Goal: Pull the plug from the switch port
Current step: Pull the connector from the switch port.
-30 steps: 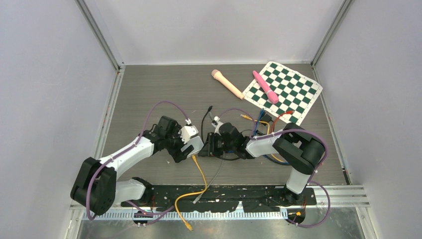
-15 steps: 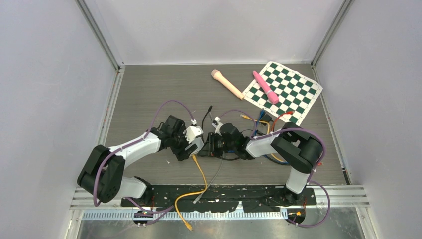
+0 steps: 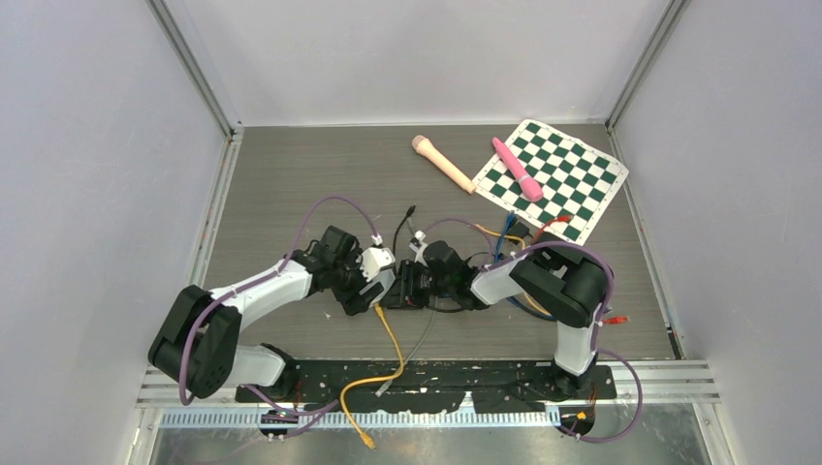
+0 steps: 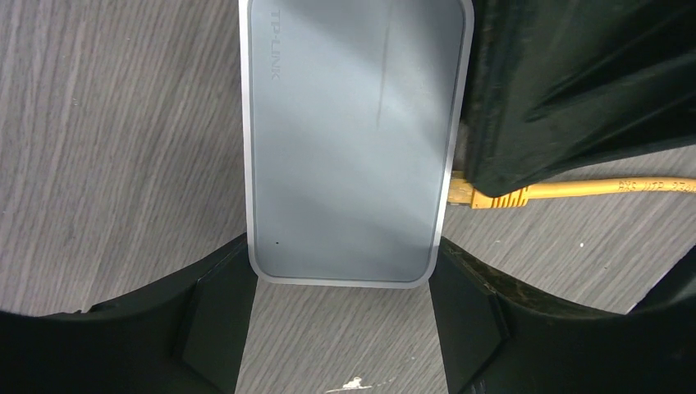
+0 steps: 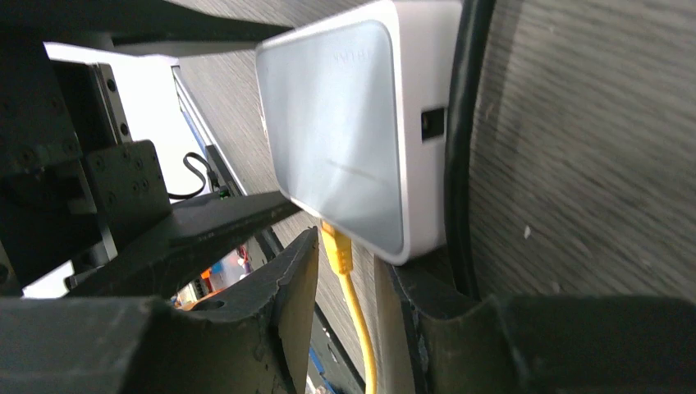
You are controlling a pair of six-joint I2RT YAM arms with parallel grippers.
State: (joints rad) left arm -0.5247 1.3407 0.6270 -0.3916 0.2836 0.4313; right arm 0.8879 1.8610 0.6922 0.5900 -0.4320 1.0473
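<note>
Right now your right fingers stand released, one on each side of the yellow plug seated in the switch, whose end sits between your left fingers, though whether those clench it you cannot tell.

Pale grey TP-Link switch, rounded corners, plain glossy top, lying flat near the middle of the worktop, yellow plug apparently seated in a port on its long side, yellow cable trailing to the worktop's near edge
</note>
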